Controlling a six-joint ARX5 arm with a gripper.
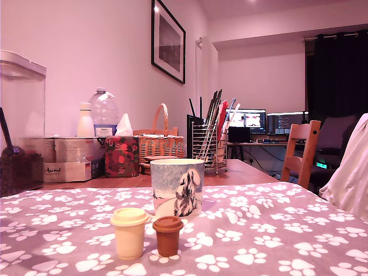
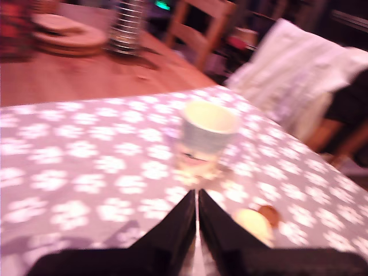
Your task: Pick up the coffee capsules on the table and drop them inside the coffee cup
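Exterior view first: I've got the cream-yellow capsule (image 1: 130,233) and the brown capsule (image 1: 168,235) standing upright side by side at the near edge of the bench (image 1: 276,230), on its grey paw-print cloth, just about touching, cream one on this view's left. Right behind them sits the coffee cup (image 1: 177,187), pale with a dark-outlined figure on its wall, upright, mouth open. Neither pod is in it. Further back there's a wire utensil holder (image 1: 206,145), a wicker basket (image 1: 161,144) and a tissue box (image 1: 121,155) on the bare wood. No arm in this view at all.

Wrist view now, and it's blurred. My pincer (image 2: 197,201) is clenched, the two dark fingers pressed tip to tip with only a sliver between them, and nothing held. It hangs above the cloth, pointing toward the cup (image 2: 209,132). The two capsules show as a pale blob (image 2: 250,223) and a brown one (image 2: 269,214), off to the side of the fingertips, near but not under them.

So I read this as the approach, nothing picked yet. Next I'd need to open the jaws, swing over one pod, and come down around its tapered body below the rim.
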